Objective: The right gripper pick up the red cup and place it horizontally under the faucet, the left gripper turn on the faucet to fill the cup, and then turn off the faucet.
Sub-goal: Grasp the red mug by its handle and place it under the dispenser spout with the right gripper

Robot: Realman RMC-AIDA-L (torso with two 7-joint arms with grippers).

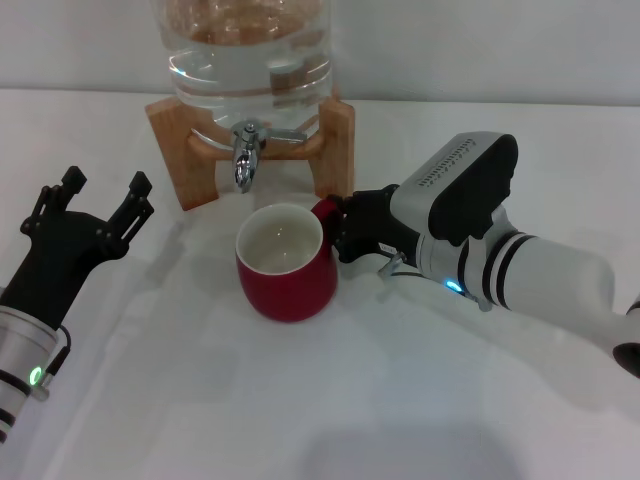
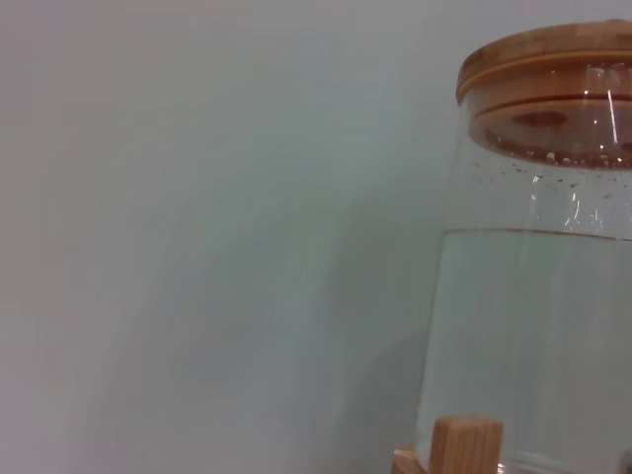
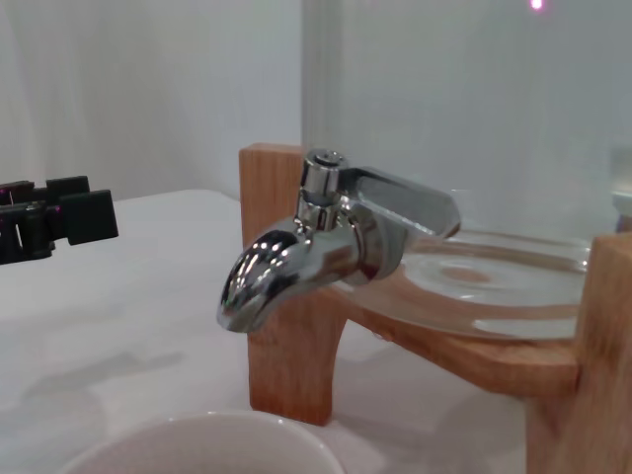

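Head view: we note the right gripper (image 1: 335, 228) clamped on the handle of the cup (image 1: 286, 262), which stands upright on the table (image 1: 200, 400), just ahead of the claw and below the faucet (image 1: 246, 152). We see the faucet's spout above the cup's far rim. Left gripper (image 1: 100, 195) sits well off to the cup's other side, prongs apart, holding nothing. Water jar (image 1: 250, 60) rests on a wooden stand (image 1: 335, 150) behind the faucet.

The cup (image 1: 286, 275) is red outside, white inside. The tap (image 3: 316, 242) is shiny silver. The stand (image 1: 340, 150) is light brown wood.
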